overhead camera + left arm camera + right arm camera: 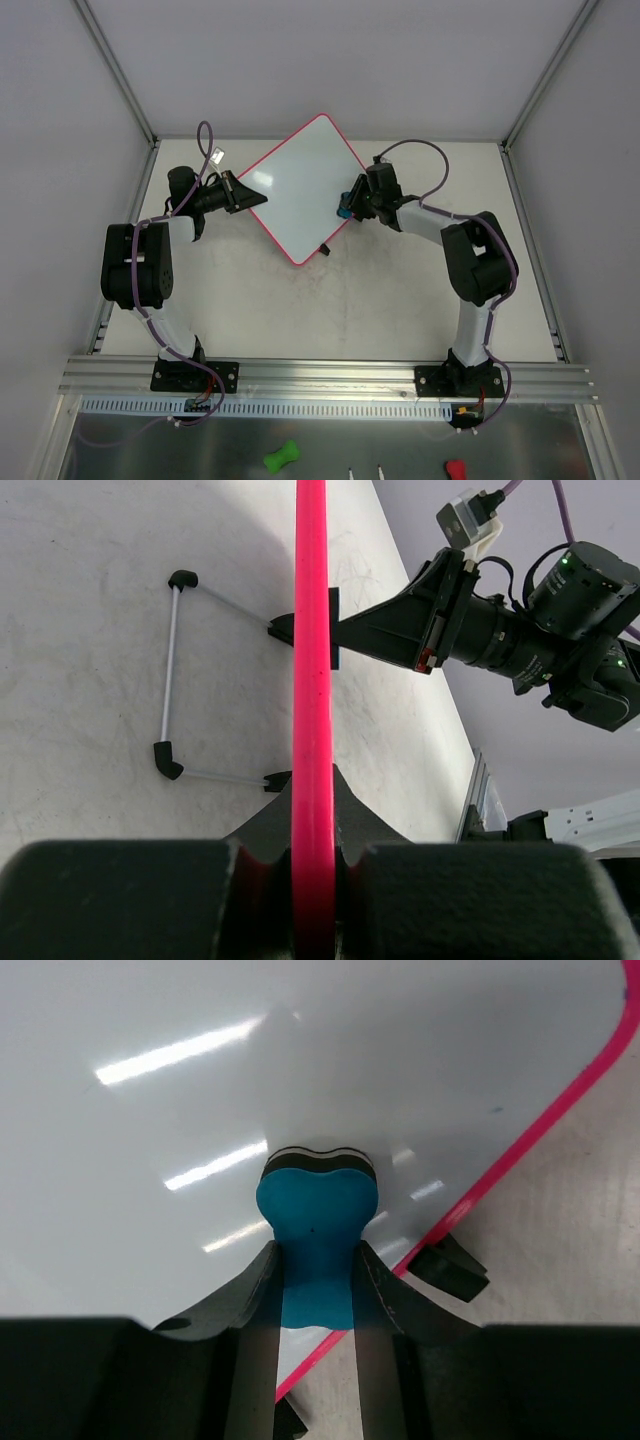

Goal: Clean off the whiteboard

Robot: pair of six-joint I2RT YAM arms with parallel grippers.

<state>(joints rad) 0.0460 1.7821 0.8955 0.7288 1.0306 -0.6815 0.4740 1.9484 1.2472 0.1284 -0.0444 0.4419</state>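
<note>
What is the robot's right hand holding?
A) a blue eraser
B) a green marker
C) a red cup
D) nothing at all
A: in the right wrist view the right gripper has its two fingers closed on a blue eraser, whose far end sits at the white surface of the whiteboard.

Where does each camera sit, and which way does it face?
Top external: above and behind, looking down at left arm, right arm, whiteboard.
Left wrist: faces along the whiteboard's pink edge, clamped in its own jaws; right arm beyond.
Right wrist: faces the white surface, blue eraser in its jaws.
All share the whiteboard.
</note>
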